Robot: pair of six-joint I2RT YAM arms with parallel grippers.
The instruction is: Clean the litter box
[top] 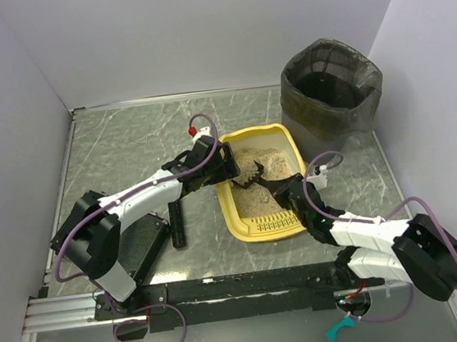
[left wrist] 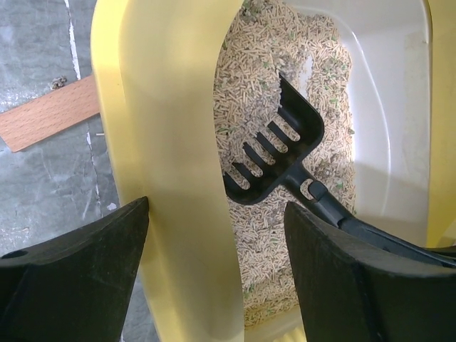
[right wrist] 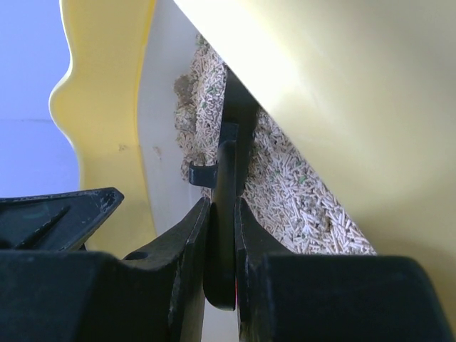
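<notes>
The yellow litter box (top: 290,142) lies mid-table, with beige litter (top: 265,167) inside and its slotted grille (top: 272,225) at the near end. My left gripper (top: 226,165) is open and straddles the box's left rim (left wrist: 178,142); one finger (left wrist: 78,278) is outside the box and the other (left wrist: 356,285) is over the litter. My right gripper (top: 287,191) is shut on the handle (right wrist: 225,206) of a black slotted scoop (top: 250,178). The scoop head (left wrist: 278,149) rests on the litter. In the right wrist view the box wall (right wrist: 107,107) stands to the left of the litter (right wrist: 285,192).
A dark grey round bin (top: 330,85) with a bag liner stands at the back right, beyond the box. A black bar (top: 177,225) and a ribbed black block (top: 142,243) lie left of the box. A wooden strip (left wrist: 50,117) lies by the rim. Walls enclose the table.
</notes>
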